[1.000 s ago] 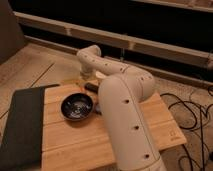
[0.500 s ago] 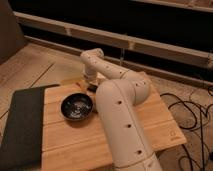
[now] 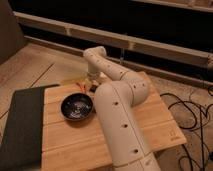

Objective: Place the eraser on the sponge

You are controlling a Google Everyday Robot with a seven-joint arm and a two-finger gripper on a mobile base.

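**Fig.** The wooden worktop (image 3: 160, 122) is carrying the whole scene, which I am watching from afar. The white arm (image 3: 117, 120) is reaching across it and folding down at the far edge. It is masking much of that edge, so I am risking missing a misplacement there. The dark mat (image 3: 22, 125) is lying along the left side. The black bowl (image 3: 76, 106) is sitting between mat and arm, near enough that a sweeping wrist is risking a knock. The pincer (image 3: 90, 82) is hanging over the far edge beyond the bowl; I cannot tell whether it is released or clenched. The eraser and the sponge are possibly lying within the small brownish clutter (image 3: 81, 86) beside it, which I cannot resolve. Anything dropped so near the edge is risking a fall to the floor.
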